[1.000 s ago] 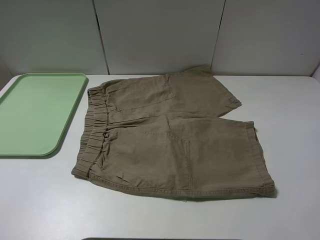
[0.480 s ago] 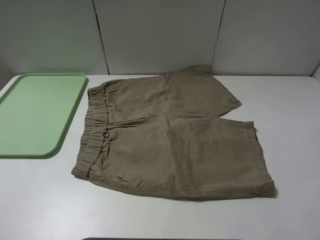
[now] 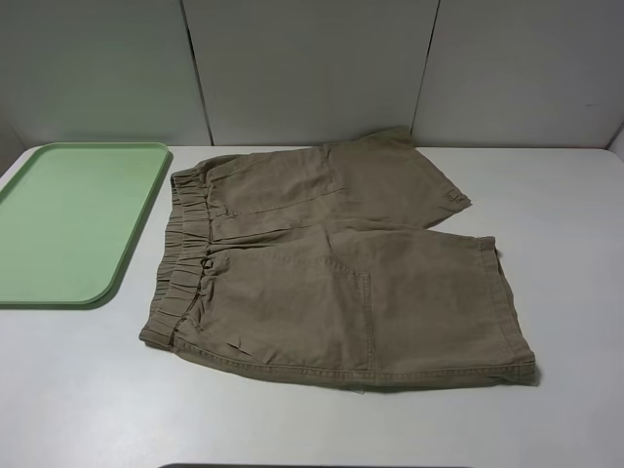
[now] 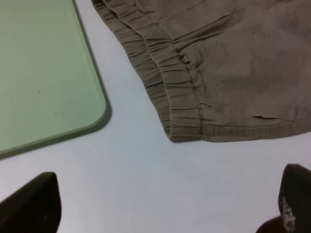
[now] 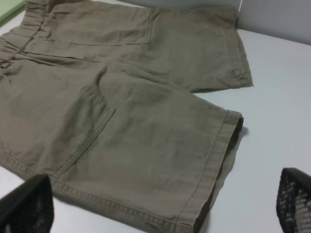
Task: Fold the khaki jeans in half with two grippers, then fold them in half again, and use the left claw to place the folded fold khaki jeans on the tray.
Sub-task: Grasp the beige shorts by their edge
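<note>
Beside the tray (image 3: 68, 229), the khaki jeans (image 3: 331, 278) lie unfolded.

White table (image 3: 88, 390) spreading across the lower two thirds of the frame, matte, softly lit, pale grey wall panels (image 3: 302, 68) across the top, two thin dark seams (image 3: 195, 73) slanting down between them, a thin dark sliver (image 3: 312, 466) at the bottom centre edge.

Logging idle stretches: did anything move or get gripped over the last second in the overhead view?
Nothing visibly changed. The khaki jeans lie spread out and unfolded on the table, right of the tray, just as before.
</note>
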You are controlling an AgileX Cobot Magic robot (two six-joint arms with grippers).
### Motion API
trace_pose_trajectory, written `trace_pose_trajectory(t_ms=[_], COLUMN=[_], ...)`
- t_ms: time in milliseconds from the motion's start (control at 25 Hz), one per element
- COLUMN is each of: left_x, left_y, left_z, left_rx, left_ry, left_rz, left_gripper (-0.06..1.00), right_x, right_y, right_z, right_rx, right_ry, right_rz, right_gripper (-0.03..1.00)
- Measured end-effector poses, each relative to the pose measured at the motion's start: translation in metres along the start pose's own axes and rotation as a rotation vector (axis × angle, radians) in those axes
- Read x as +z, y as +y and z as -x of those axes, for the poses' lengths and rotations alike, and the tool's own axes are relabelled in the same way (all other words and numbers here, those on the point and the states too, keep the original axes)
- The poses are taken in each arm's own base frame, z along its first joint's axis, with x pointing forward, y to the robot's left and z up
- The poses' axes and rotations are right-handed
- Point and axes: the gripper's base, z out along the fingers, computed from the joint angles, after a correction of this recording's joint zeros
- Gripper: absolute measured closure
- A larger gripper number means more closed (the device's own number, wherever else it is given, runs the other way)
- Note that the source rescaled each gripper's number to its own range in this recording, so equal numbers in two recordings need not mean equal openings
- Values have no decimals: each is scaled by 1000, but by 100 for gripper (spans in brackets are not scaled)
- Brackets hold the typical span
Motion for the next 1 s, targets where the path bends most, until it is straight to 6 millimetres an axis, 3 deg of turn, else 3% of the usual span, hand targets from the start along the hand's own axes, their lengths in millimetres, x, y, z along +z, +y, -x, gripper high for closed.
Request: trace_pose_trajectory(t_ms=[1000], left_x=[0], left_y=[0], left_z=[0], left_rx=[1], left_ry=[0], left_rz=[-1], left_gripper=[2], right_x=[0], right_y=[0], right_z=[0], right_rx=[-6], right_ry=[0], right_rz=[-3], right_gripper=[-3])
